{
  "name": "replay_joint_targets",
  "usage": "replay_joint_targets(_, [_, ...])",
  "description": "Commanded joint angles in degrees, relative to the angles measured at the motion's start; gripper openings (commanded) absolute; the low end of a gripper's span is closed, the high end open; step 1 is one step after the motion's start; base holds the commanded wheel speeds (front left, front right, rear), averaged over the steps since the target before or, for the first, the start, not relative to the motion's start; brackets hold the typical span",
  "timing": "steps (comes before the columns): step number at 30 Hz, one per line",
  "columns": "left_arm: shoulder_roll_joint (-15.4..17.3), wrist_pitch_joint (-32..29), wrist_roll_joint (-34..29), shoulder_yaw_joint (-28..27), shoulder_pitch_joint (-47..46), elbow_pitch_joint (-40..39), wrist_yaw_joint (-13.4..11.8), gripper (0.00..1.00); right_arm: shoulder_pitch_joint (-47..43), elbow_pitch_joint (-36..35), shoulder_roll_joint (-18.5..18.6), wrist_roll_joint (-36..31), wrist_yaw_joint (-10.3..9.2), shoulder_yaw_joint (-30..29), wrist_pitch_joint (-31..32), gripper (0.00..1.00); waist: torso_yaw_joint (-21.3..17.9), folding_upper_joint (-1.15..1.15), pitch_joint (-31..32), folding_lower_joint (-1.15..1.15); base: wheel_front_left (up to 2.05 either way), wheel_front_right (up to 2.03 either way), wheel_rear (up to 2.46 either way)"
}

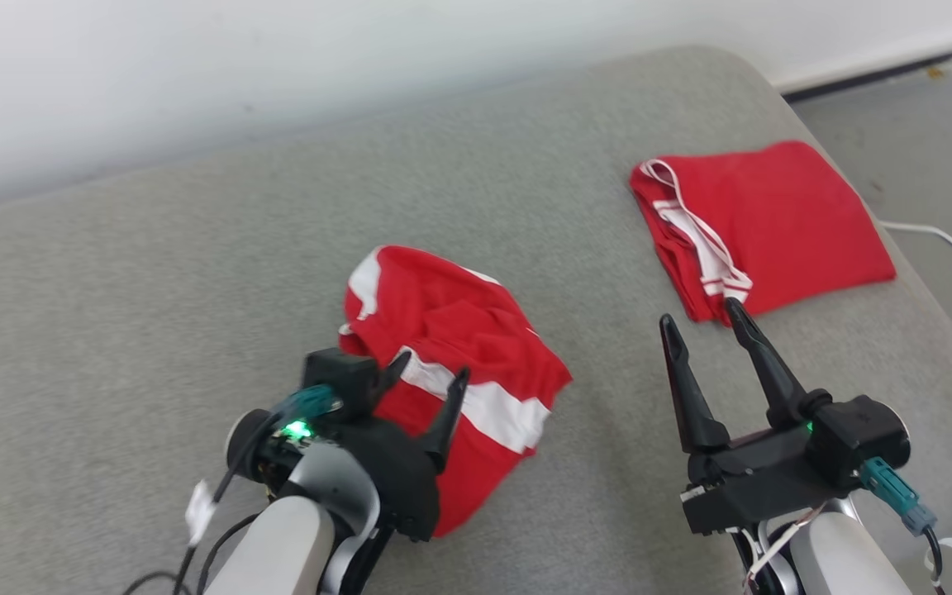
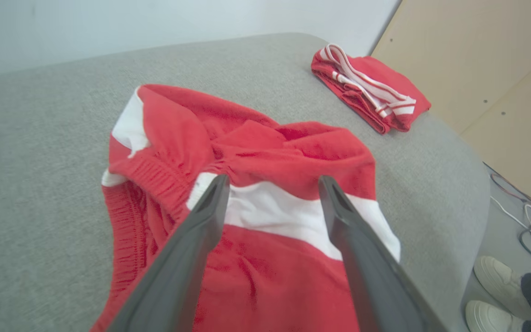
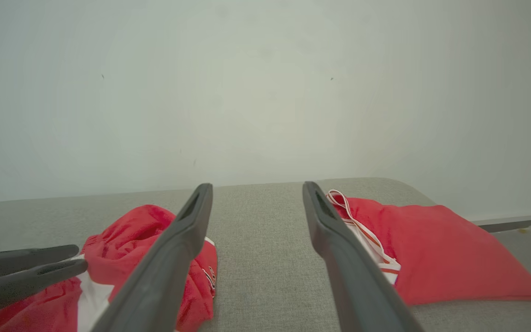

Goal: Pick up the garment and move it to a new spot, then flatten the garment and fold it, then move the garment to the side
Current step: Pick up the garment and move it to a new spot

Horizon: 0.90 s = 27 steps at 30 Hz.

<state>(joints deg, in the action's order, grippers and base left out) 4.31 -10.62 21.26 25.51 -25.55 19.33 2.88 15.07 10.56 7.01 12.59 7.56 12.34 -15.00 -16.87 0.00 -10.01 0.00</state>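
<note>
A crumpled red garment (image 1: 451, 347) with white stripes lies in a heap on the grey padded surface (image 1: 154, 289), left of centre. My left gripper (image 1: 429, 369) hovers over its near part, open, with one finger on each side of a white band (image 2: 270, 212) and nothing clamped between them. The left wrist view looks down at the garment (image 2: 256, 143) past that gripper (image 2: 273, 180). My right gripper (image 1: 699, 312) stands open over bare padding, to the right of the heap. In the right wrist view this gripper (image 3: 257, 186) holds nothing, with the garment (image 3: 145, 230) at the lower left.
A second red garment (image 1: 773, 219), folded flat with white trim, lies near the surface's right edge, just beyond my right fingertips. Past that edge, a white cable (image 1: 939, 235) runs on the floor. A person's white shoes (image 2: 491, 286) stand there beside several cables (image 2: 530, 221). A pale wall backs the surface.
</note>
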Motion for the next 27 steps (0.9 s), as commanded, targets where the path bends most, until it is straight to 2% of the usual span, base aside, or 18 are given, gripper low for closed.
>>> replay_joint_targets(1, [-0.17, 2.65, 0.82, -0.98, 1.54, -1.34, -0.43, 1.00, -0.90, 0.12, 0.41, -0.45, -0.16, -0.29, -0.23, 1.00, 2.66, 0.00, 2.67, 0.00, 0.00, 0.00, 0.00])
replay_joint_targets(7, [3.34, 13.55, 0.52, -5.89, 6.86, -7.89, -3.04, 1.00, -3.18, 0.70, 1.24, -0.70, -0.16, -2.08, -0.23, 1.00, 6.07, 0.00, 6.14, 0.00, 0.00, 0.00, 0.00])
replay_joint_targets(12, [5.76, 20.85, 1.06, -10.93, 11.50, -9.18, -5.74, 1.00, -4.62, 1.67, 2.08, -0.72, -0.16, -3.51, -0.22, 1.00, 7.97, 0.00, 8.15, 0.00, 0.00, 0.00, 0.00])
replay_joint_targets(17, [5.52, 25.05, 1.87, -15.20, 16.57, -10.39, -7.52, 1.00, -5.91, 3.59, 2.40, -0.34, -0.16, -4.89, -0.23, 1.00, 9.78, 0.00, 9.04, 0.00, 0.00, 0.00, 0.00])
replay_joint_targets(20, [4.72, 25.73, 3.07, -17.96, 19.19, -11.42, -6.44, 1.00, -6.44, 4.54, 2.13, -0.30, -0.16, -5.61, -0.23, 1.00, 10.93, 0.00, 9.11, 0.00, 0.00, 0.00, 0.00])
replay_joint_targets(27, [2.18, 25.75, -0.83, -25.28, 24.06, -16.18, -2.76, 1.00, -7.03, 7.16, 1.71, -0.33, -0.16, -6.77, -0.23, 1.00, 13.03, 0.00, 9.18, 0.00, 0.00, 0.00, 0.00])
